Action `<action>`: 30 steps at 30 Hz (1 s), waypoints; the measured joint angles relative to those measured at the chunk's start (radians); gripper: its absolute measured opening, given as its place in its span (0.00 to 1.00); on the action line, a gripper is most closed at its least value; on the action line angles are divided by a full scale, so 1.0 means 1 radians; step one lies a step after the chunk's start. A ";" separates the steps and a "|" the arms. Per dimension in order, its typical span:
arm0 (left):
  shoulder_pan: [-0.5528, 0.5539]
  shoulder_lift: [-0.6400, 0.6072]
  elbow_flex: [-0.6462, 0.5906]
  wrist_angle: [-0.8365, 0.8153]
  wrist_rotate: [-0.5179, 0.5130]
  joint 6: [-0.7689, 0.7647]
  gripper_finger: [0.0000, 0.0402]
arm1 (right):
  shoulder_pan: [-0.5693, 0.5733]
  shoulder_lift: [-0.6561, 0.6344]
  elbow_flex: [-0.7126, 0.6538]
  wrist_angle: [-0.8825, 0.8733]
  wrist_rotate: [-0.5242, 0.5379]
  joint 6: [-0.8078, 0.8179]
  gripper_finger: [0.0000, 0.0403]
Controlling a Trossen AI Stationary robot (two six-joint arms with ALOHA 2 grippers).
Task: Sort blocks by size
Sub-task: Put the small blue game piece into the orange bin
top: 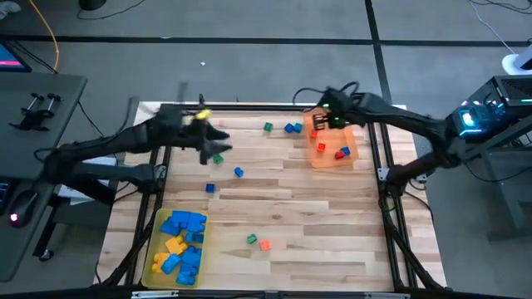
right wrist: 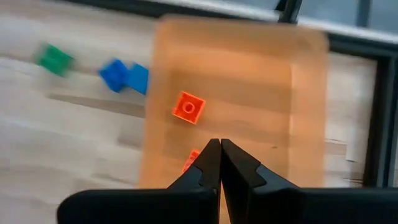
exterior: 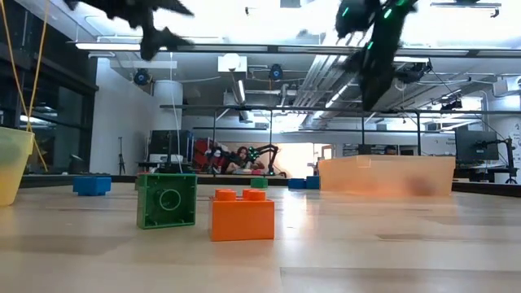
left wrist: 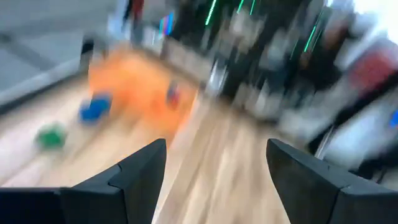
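My left gripper (top: 216,146) (left wrist: 216,148) hangs open above the table's far left, with nothing between its fingers; a small green block (top: 218,158) lies on the table below it. My right gripper (top: 321,124) (right wrist: 219,146) is shut and empty, raised over the translucent orange tray (top: 352,152) (right wrist: 249,74). Small red and blue blocks (right wrist: 188,107) rest on the tray's floor. Loose small blocks lie on the wood: green (top: 268,127), blue (top: 293,128), blue (top: 238,172), blue (top: 210,188), blue, and near the front edge green (exterior: 167,199) and orange (exterior: 242,214).
A translucent yellow tray (top: 156,249) at the near left holds larger blue and yellow blocks (top: 183,241). A metal frame borders the table. Bare wood lies across the table's middle and right front.
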 joint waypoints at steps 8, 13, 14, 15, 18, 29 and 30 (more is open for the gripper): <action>-0.067 0.393 0.229 -0.604 -0.046 0.699 0.65 | 0.077 -0.226 0.000 -0.025 0.039 0.048 0.00; -0.095 0.557 0.228 -0.584 -0.164 0.944 0.65 | 0.134 -0.233 0.001 -0.025 0.079 0.052 0.00; -0.099 0.583 0.228 -0.548 -0.185 0.959 0.65 | 0.144 -0.226 0.001 -0.025 0.086 0.053 0.00; -0.101 0.607 0.228 -0.509 -0.199 0.970 0.65 | 0.153 -0.219 0.000 -0.025 0.088 0.052 0.00; -0.108 0.659 0.229 -0.452 -0.207 1.012 0.65 | 0.174 -0.194 0.000 -0.025 0.094 0.051 0.00; -0.147 0.821 0.229 -0.381 -0.184 1.104 0.65 | 0.219 -0.170 0.000 -0.033 0.093 0.050 0.00; -0.146 0.838 0.229 -0.375 -0.196 1.100 0.65 | 0.224 -0.170 0.001 -0.035 0.093 0.052 0.00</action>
